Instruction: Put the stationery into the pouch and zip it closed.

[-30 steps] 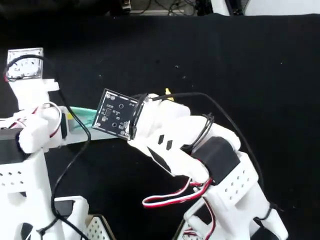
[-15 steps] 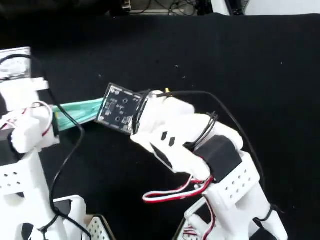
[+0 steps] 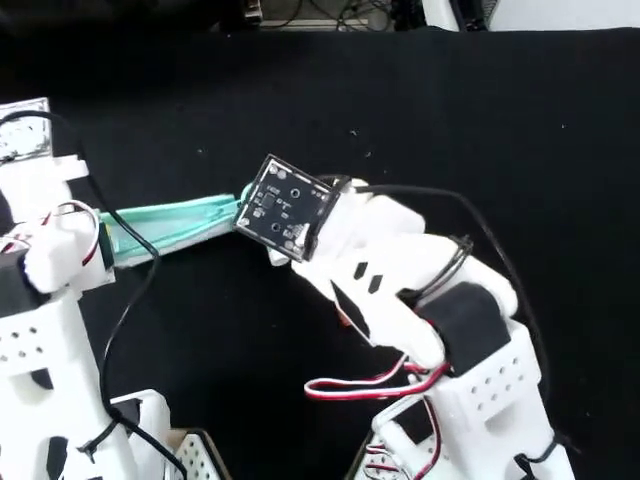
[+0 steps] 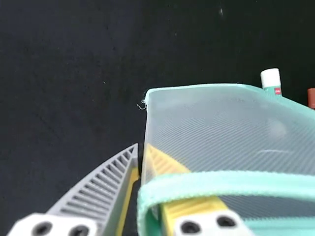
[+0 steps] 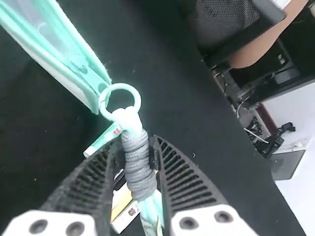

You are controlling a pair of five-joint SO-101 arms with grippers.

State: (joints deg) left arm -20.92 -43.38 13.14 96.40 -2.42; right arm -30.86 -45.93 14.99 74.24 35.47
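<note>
Surface, black cloth. Pouch, teal-edged mesh, taut, long axis running straight between the two grippers. Left gripper is clamped on one short end, so the pouch extends directly away from it. Right gripper is closed tight on the grey-wrapped zip pull at the opposite end. Pen-like item lies just beneath the right gripper, apparently outside the pouch.

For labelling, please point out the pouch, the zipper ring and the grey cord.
pouch [image 4: 221, 137], left wrist view, on its clear ribbed side.
zipper ring [image 5: 122, 116], right wrist view, on its lower rim.
grey cord [image 5: 137, 160], right wrist view, on its wrapped middle.
</note>
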